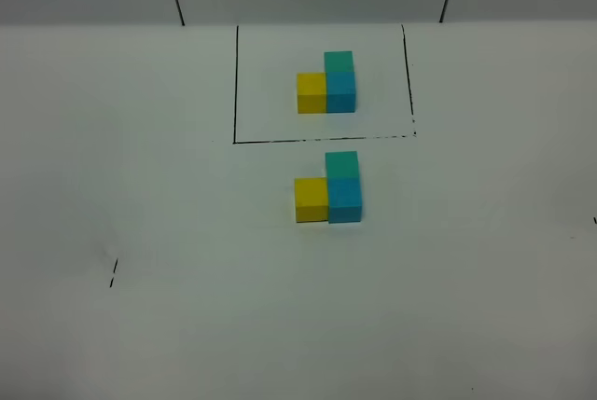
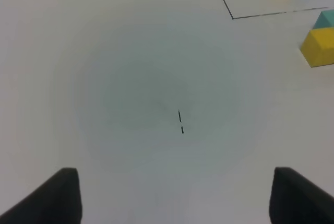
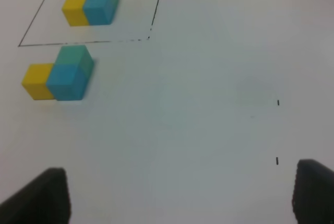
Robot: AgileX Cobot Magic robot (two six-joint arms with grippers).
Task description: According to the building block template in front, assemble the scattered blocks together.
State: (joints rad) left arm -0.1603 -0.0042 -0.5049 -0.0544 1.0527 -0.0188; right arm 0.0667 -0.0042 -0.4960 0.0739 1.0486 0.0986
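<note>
Blocks [image 1: 329, 188] sit in an L near the middle of the table [image 1: 140, 325]: yellow touching blue, teal touching blue on the far side. Just beyond them, toward the far edge, the template [image 1: 328, 83] shows the same L inside its black frame [image 1: 235, 83]. Both clusters lie well apart from my pincers. My left pincer [image 2: 175, 195] hangs over bare table, fingers apart, holding nothing, touching nothing. My right pincer [image 3: 180, 195] likewise stands apart and empty, the blocks well ahead of it.
</note>
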